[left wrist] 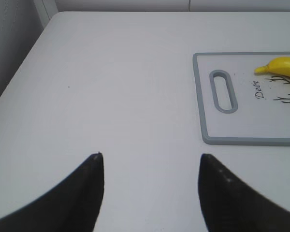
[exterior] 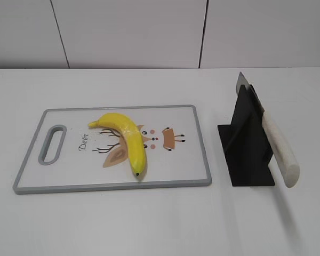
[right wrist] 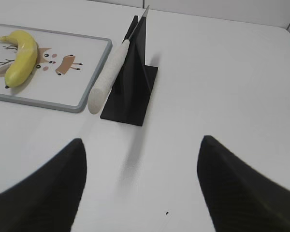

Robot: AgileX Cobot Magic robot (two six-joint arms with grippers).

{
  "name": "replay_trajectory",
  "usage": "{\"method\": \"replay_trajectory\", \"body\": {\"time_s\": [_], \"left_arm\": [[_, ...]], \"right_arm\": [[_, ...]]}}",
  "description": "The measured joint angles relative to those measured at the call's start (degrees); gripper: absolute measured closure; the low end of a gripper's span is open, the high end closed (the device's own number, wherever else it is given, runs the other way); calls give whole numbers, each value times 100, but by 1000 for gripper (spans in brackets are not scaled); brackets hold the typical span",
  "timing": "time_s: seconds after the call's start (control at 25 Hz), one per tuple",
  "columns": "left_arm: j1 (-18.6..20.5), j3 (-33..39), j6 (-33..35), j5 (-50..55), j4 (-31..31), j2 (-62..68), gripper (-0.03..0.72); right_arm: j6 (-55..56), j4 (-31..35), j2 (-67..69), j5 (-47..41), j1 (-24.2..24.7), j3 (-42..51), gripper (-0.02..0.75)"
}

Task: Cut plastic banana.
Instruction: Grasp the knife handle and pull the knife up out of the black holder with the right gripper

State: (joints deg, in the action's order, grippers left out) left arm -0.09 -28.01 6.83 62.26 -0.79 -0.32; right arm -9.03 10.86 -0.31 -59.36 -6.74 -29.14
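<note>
White table (exterior: 149, 224), plastic banana (exterior: 127, 137) on cutting board (exterior: 26, 176) lettered "Deer", both tools spread, empty.

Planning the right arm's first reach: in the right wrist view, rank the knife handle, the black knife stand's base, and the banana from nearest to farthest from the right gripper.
From the open right gripper:
1. Black knife stand's base, just ahead, centre.
2. Knife handle, ahead-left, its butt end almost as near; a close call.
3. Plastic banana, far left on the cutting board.

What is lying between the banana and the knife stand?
Nothing lies loose between them. In the exterior view, only the printed cutting board and bare table separate the banana from the black stand holding the knife.
</note>
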Motion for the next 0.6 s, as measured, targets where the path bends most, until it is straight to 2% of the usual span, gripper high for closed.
{"method": "replay_trajectory", "body": {"time_s": [0.6], "left_arm": [[0, 0, 7, -4, 0, 0, 107]], "right_arm": [[0, 0, 0, 0, 0, 0, 190]]}}
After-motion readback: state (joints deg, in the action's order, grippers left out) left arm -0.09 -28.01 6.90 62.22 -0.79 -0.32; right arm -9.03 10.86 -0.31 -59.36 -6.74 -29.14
